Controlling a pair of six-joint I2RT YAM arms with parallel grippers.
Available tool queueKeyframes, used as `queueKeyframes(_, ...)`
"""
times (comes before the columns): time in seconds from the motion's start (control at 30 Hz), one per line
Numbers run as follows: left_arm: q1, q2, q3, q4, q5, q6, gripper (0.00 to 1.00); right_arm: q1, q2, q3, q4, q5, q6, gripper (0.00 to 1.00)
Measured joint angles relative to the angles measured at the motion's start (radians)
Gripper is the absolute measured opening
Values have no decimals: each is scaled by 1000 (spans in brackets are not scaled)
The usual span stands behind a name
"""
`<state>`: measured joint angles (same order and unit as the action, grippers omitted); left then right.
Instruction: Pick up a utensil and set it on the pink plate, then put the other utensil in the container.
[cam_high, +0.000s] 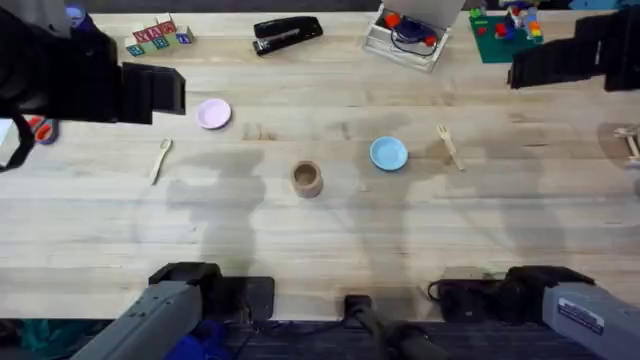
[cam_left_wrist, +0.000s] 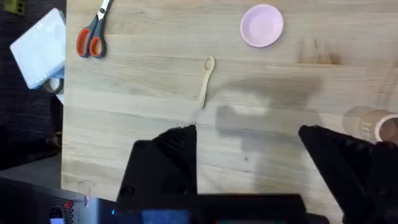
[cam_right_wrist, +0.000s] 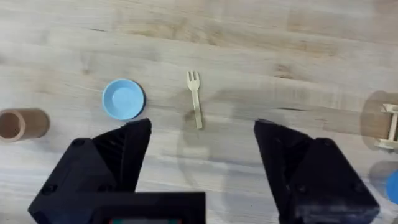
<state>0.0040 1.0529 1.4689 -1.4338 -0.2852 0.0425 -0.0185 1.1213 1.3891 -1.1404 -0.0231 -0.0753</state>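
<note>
Status: no utensil is lifted; the task stands at its first step, approach to a pick.

Overhead, the spoon (cam_high: 160, 160) lies flat on the desk (cam_high: 320, 240) at left of frame, below and left of the pink plate (cam_high: 213, 114), apart from it. The fork (cam_high: 450, 147) lies at right of centre, just right of the blue plate (cam_high: 389, 153), not touching. The container (cam_high: 307, 179) stands at centre frame, empty so far as can be seen.

The left gripper (cam_left_wrist: 249, 171) hangs above the desk, jaws wide apart and holding nothing; in its wrist view the spoon (cam_left_wrist: 206, 81) lies ahead of the opening, toward the left finger. The right gripper (cam_right_wrist: 202, 165) likewise has its jaws apart and empty, with the fork (cam_right_wrist: 194, 99) ahead of the gap and roughly centred.

Judgement: the left arm is placed for the spoon-to-plate move. That calls for descent, centring the thin handle between the jaws, and closing close to the desk surface; a flat wooden piece may slip or skid. The fork then goes to the container, a reach toward frame centre.
</note>
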Motion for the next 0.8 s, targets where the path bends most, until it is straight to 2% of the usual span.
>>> queueKeyframes(0.27, 0, 0, 0, 2, 0, 6, 993, 0, 0, 0, -1, 0, 0, 995)
queueKeyframes(0.47, 8, 14, 0, -26, 1, 39, 993, 0, 0, 0, -1, 0, 0, 995)
queueKeyframes(0.6, 55, 70, 1, -37, 24, 81, 993, 0, 0, 0, -1, 0, 0, 995)
queueKeyframes(0.8, 173, 178, 0, -6, 141, 163, 992, 0, 0, 0, -1, 0, 0, 996)
